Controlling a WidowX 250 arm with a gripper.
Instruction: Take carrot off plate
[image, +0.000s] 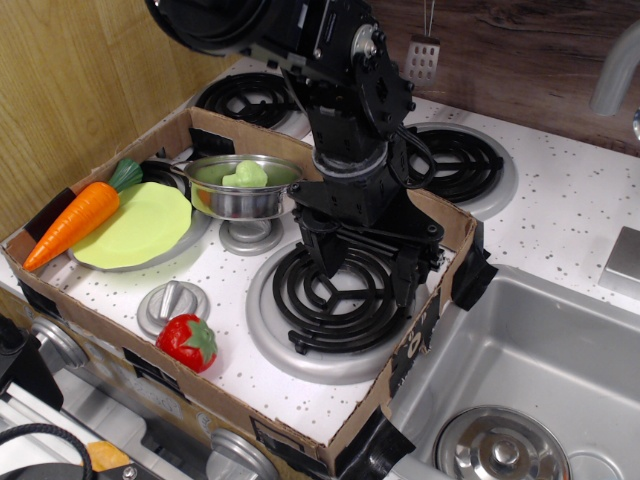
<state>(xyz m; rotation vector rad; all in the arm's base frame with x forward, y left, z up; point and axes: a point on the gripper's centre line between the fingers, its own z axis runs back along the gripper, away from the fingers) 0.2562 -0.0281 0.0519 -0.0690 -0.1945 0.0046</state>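
Note:
The orange carrot (75, 222) with its green top lies slantwise along the left rim of the lime-green plate (145, 225), tip pointing to the front left near the cardboard wall. The plate sits on the left burner. My black gripper (365, 270) hangs over the front right burner (335, 300), well to the right of the plate. Its jaws are spread apart with nothing between them.
A steel pot (250, 198) holding a green toy piece (245, 175) stands just right of the plate. A red strawberry (188, 342) and a grey knob (172, 303) lie in front. A cardboard wall (400, 370) rings the stove; a sink (540, 360) is at the right.

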